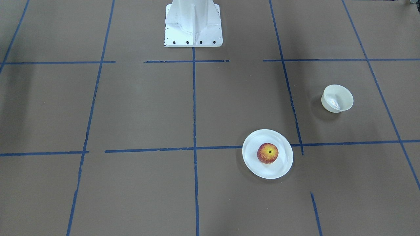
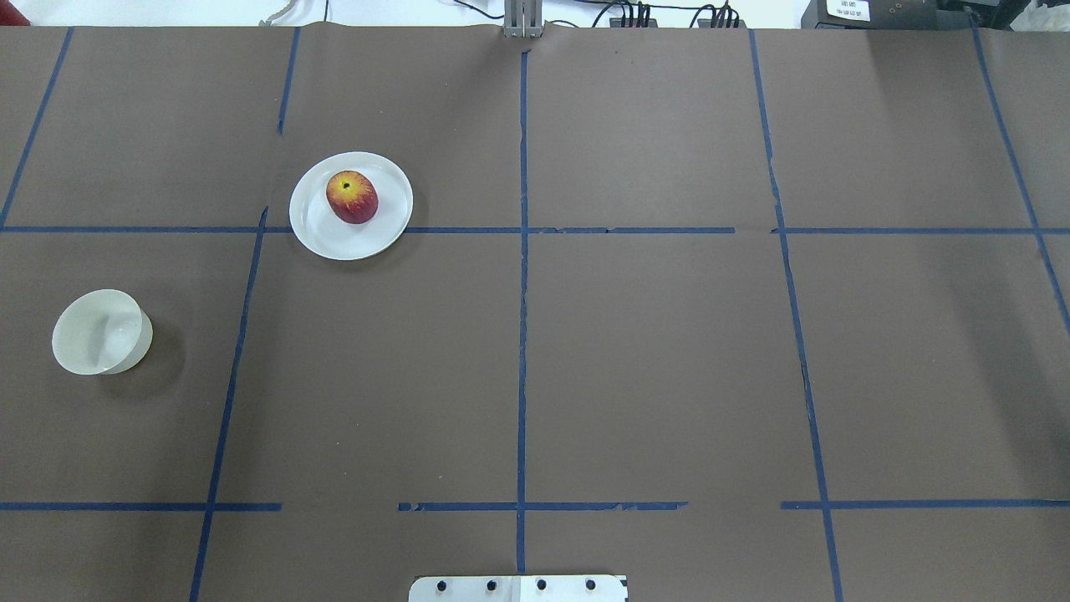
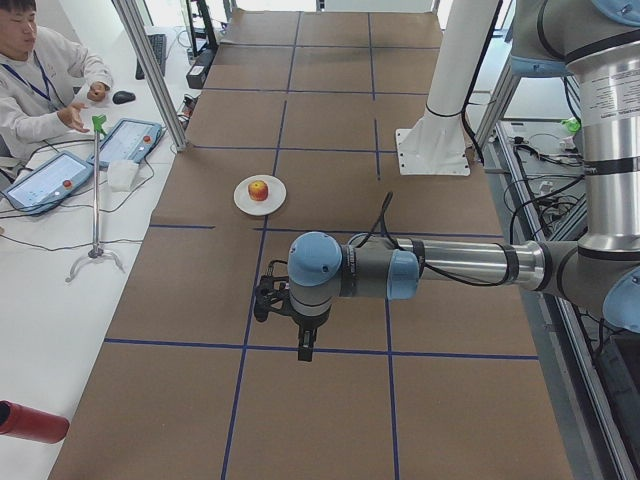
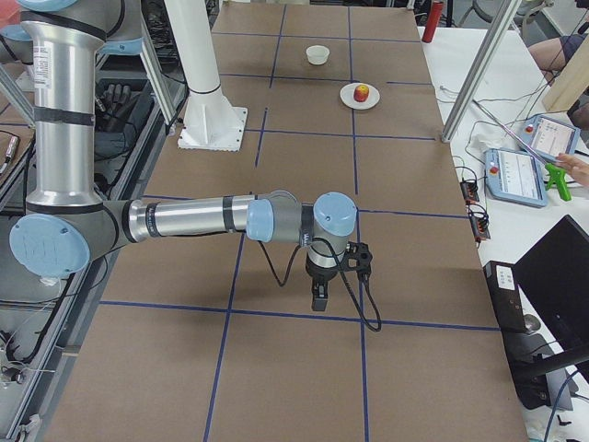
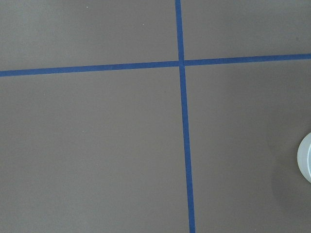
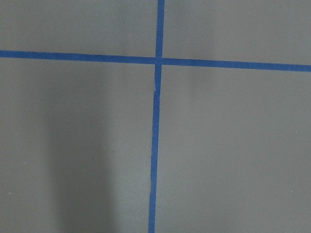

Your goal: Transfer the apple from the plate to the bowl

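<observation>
I get even, bright light, sharp focus; the bowl (image 1: 345,95) casts a soft shadow (glossy glare inside it).

Glossy bowl (image 1: 346,99), smooth plate (image 1: 252,154), matt brown paper tabletop (image 1: 141,108)

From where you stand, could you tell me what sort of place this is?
Probably a robotics lab: a table gridded in blue tape, the left arm over it, and an operator with control tablets alongside.

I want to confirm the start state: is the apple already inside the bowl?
No, the apple lies on the plate, and the bowl stands apart from it with nothing inside.
</observation>
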Robot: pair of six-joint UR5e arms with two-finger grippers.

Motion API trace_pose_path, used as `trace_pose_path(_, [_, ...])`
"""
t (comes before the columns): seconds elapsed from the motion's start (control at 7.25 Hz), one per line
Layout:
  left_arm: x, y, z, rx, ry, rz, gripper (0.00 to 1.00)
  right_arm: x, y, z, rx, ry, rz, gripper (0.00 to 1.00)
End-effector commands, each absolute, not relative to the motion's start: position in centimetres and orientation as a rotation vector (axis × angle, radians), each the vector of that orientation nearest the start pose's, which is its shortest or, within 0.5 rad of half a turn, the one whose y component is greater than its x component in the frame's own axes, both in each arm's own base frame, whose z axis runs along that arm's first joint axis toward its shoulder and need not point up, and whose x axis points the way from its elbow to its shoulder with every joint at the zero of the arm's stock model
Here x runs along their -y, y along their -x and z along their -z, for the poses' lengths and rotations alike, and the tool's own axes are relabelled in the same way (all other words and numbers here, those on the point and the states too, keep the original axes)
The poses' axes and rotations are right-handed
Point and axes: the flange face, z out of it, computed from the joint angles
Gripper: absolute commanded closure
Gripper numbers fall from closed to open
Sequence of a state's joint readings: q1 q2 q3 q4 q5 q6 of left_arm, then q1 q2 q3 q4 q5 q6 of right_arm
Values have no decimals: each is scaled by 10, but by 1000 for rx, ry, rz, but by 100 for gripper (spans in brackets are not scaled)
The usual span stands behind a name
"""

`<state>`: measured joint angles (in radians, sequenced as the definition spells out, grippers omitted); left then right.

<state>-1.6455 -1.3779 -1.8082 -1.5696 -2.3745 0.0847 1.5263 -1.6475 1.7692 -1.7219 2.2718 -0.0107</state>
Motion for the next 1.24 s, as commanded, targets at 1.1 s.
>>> trace_pose_path(1.1, [441,-35,-527,-879,-101,77,0,457,-49,-618,700,41,42,0])
